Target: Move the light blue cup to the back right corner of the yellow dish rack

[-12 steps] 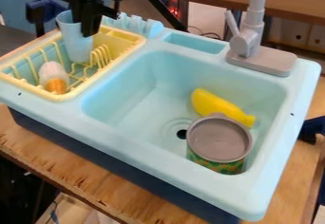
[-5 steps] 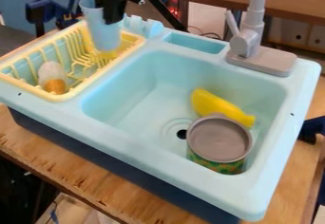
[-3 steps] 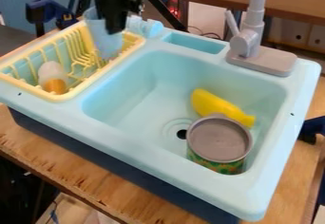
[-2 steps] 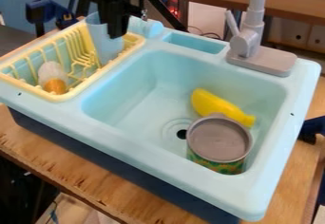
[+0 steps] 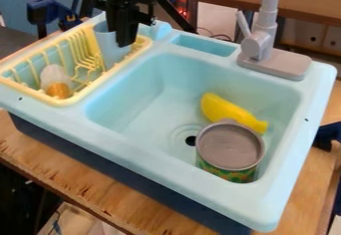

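Observation:
The black gripper [image 5: 126,44] hangs over the back right corner of the yellow dish rack [image 5: 78,99]. It is shut on the right side of a light blue cup [image 5: 110,49], partly covering it. The cup is roughly upright, with its lower part inside the rack. At the rack's front left lies a white and orange object [image 5: 56,82]. In the basin, a yellow banana-shaped toy [image 5: 230,110] lies behind a grey-topped can [image 5: 230,147] with a green patterned side.
The light blue sink [image 5: 160,152] stands on a wooden table [image 5: 86,181]. A grey faucet [image 5: 266,45] rises at its back right. Left of the arm is a dark blue clamp [image 5: 50,12]. Another dark blue object [image 5: 327,134] is at the right edge.
The gripper and cup have moved right from the rack's back middle, rising and then lowering at its back right corner. The toys in the basin have not moved.

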`<state>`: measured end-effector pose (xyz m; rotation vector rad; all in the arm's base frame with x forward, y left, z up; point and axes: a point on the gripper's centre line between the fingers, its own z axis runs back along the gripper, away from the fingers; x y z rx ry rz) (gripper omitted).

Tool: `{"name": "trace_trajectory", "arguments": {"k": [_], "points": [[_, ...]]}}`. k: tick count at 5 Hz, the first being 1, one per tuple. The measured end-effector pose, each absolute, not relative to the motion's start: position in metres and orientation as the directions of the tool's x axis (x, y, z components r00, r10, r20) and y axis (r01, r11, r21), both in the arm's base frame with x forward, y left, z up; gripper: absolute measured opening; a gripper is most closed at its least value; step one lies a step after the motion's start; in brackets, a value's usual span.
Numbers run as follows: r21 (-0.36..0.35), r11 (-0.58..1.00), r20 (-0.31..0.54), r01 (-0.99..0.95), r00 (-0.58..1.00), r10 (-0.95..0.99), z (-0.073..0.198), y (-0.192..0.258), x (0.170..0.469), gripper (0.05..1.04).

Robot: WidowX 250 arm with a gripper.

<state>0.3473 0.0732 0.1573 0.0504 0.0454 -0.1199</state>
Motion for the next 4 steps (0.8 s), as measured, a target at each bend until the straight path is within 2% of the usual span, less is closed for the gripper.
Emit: {"name": "trace_trajectory", "arguments": {"k": [1, 2, 3, 4], "points": [[0.045, 0.992, -0.041, 0.117, 0.992, -0.116, 0.1561, 0.0726, 0.3483, 0.125], [0.051, 0.993, -0.045, 0.103, 0.994, -0.101, 0.1551, 0.0735, 0.3475, 0.324], [0.02, 0.996, -0.066, 0.088, 0.994, -0.086, 0.1551, 0.0694, 0.3436, 0.614], [-0.013, 1.0, -0.046, 0.026, 0.999, -0.026, 0.1642, 0.0737, 0.3388, 0.929]]}}
